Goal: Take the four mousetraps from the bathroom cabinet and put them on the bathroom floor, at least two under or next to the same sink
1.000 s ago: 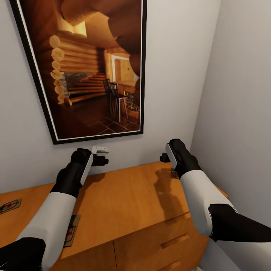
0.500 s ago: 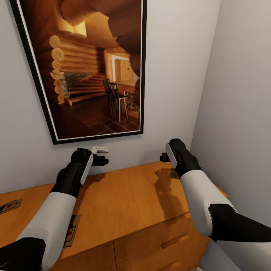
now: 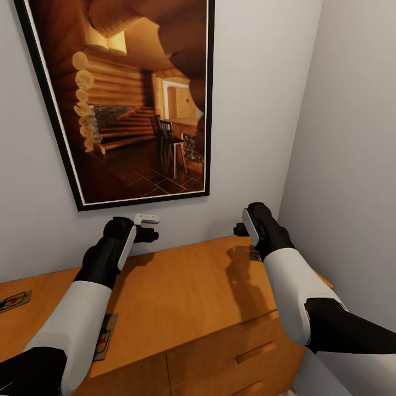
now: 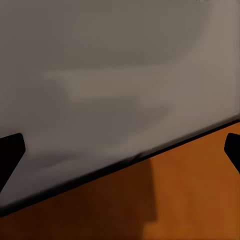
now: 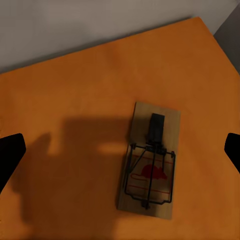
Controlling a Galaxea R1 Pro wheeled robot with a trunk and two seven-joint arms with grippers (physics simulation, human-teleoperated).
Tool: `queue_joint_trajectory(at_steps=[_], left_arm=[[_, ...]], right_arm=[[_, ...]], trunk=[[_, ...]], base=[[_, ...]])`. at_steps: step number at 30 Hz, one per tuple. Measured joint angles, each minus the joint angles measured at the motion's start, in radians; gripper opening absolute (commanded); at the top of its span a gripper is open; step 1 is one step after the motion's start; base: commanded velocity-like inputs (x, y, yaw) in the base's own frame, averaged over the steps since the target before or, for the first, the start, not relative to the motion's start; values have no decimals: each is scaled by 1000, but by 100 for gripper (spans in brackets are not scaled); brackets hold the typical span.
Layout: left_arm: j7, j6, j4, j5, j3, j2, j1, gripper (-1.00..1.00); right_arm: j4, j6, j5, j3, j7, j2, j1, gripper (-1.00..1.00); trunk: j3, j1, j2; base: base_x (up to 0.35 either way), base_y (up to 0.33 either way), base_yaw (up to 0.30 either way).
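Orange-brown cabinet [image 3: 181, 297] top carries a mousetrap [image 5: 150, 162] beneath the wide-open, empty right tool [image 5: 120, 147]; picking has yet to begin, so descend squarely and close across it.

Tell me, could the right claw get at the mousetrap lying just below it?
Probably yes. The right claw hangs open above the mousetrap, which lies flat on the cabinet with nothing between them.
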Motion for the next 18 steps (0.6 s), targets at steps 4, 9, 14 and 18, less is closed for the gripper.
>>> queue_joint_trajectory(at_steps=[4,9,14,18], left_arm=[[0,1,0,0,0,0,0,100],[0,0,-1,0,0,-1,0,100],[0,0,-1,0,0,-1,0,100],[0,0,-1,0,0,0,0,100]], right_arm=[[-3,0,0,0,0,0,0,100],[-3,0,0,0,0,0,0,100],[-3,0,0,0,0,0,0,100],[-4,0,0,0,0,0,0,100]], trunk=[[0,0,0],[0,0,0],[0,0,0],[0,0,0]], base=[[0,0,0],[0,0,0],[0,0,0],[0,0,0]])
